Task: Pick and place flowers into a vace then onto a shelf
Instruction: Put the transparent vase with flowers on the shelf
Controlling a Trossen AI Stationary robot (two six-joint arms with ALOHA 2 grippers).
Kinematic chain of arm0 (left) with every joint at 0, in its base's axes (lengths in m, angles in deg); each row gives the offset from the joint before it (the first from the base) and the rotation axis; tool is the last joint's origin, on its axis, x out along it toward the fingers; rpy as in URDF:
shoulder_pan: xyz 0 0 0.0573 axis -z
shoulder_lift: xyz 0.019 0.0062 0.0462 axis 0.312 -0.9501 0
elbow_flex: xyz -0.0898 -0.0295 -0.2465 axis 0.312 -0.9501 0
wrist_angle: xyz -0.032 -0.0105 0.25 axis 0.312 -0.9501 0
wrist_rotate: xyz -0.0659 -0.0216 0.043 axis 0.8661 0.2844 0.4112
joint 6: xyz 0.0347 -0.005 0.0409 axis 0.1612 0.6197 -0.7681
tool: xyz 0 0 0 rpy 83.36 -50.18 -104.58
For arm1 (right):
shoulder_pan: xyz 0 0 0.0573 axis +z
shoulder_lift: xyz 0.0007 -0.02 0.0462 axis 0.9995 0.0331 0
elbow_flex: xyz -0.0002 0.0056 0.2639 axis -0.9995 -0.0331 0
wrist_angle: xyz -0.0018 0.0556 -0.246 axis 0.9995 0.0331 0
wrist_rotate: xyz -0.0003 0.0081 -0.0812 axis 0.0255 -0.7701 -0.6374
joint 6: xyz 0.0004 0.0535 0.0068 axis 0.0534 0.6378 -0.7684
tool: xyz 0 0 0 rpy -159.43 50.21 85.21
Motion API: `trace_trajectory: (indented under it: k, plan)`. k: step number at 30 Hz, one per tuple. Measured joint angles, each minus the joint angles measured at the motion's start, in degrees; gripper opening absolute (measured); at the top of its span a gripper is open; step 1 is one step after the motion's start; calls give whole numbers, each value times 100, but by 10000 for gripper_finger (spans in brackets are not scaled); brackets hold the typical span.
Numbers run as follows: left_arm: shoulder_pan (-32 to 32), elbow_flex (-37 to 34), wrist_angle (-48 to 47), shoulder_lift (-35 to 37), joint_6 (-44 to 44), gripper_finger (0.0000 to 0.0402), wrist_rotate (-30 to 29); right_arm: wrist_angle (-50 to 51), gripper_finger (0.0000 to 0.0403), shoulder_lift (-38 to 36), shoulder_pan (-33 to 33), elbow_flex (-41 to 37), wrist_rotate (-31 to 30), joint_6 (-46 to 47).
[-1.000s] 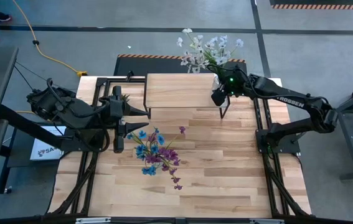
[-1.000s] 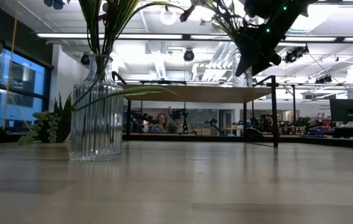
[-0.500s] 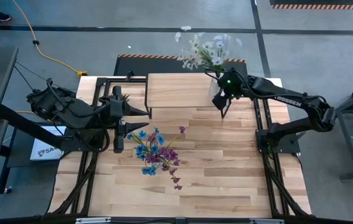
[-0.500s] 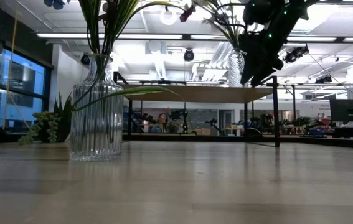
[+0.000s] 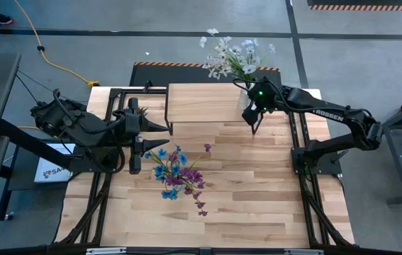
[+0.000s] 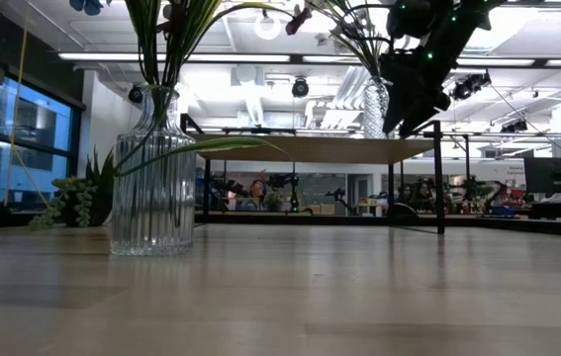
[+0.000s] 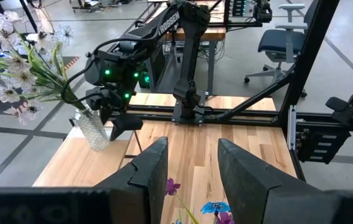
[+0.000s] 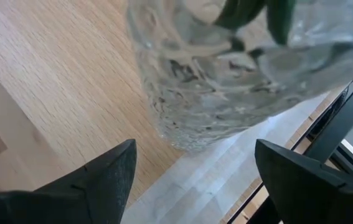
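A ribbed glass vase [image 6: 151, 188] with blue and purple flowers [image 5: 178, 176] stands on the tabletop, left of centre. My left gripper [image 5: 136, 147] hangs open above and beside it, with blossoms [image 7: 216, 208] just below its fingers. A second glass vase [image 8: 226, 68] with white flowers [image 5: 235, 57] stands by its base on the right end of the shelf [image 5: 204, 103]. My right gripper [image 5: 251, 113] is open at the vase's near side. Its fingers [image 8: 101, 180] stand on either side of the base and apart from it.
A small green potted plant [image 6: 77, 198] sits at the table's far left. Black frame rails [image 5: 300, 142] run along both sides of the table. A white box [image 5: 48, 170] lies off the table's left edge. The shelf's left part and the table's near right part are bare wood.
My right gripper has opened and let go of the vase with the white flowers, which now stands free on the shelf's right end. The white blossoms swayed and came back. My left arm has kept still.
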Motion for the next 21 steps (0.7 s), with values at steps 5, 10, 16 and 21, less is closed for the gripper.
trace_trajectory:
  k: [5, 10, 16, 21]
  plan:
    - [1, 2, 0, 0, 0, 175, 0, -2, 317, -72, 0, 0, -78, 8]
    - [-1, 1, 0, -1, 0, 175, -4, 75, 317, -392, -2, 4, -93, 22]
    - [1, 0, 0, -1, 0, 175, -13, 524, 317, -925, -2, 7, 197, 209]
    - [0, 0, -2, -2, 0, 175, -15, 875, 317, -1481, 181, 7, 543, 429]
